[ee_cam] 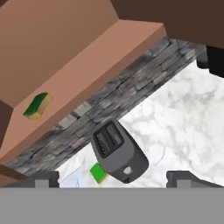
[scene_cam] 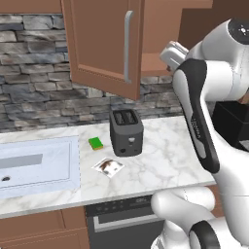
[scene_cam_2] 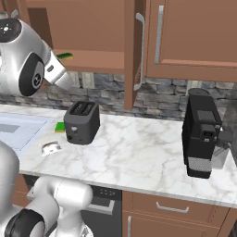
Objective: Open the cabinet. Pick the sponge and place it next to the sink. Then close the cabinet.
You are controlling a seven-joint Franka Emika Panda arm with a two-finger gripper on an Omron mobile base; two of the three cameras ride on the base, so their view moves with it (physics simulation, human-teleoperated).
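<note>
The cabinet (scene_cam_2: 88,28) stands open, its left door (scene_cam: 104,44) swung out over the counter. On its bottom shelf (ee_cam: 87,65) lies the sponge (ee_cam: 37,106), dark green with an orange-brown layer, set back from the shelf's front edge (scene_cam_2: 65,56). My gripper (ee_cam: 114,179) is open with nothing between its fingertips (ee_cam: 43,178); it hovers in front of and slightly below the shelf, apart from the sponge. The sink (scene_cam: 39,165) is set into the counter at the left (scene_cam_2: 18,127).
A dark toaster (scene_cam: 126,131) stands mid-counter with a brighter light-green sponge (scene_cam: 96,143) beside it and a small flat packet (scene_cam: 108,167) in front. A black coffee machine (scene_cam_2: 201,132) stands at the right, under a narrower shut cabinet (scene_cam_2: 190,37).
</note>
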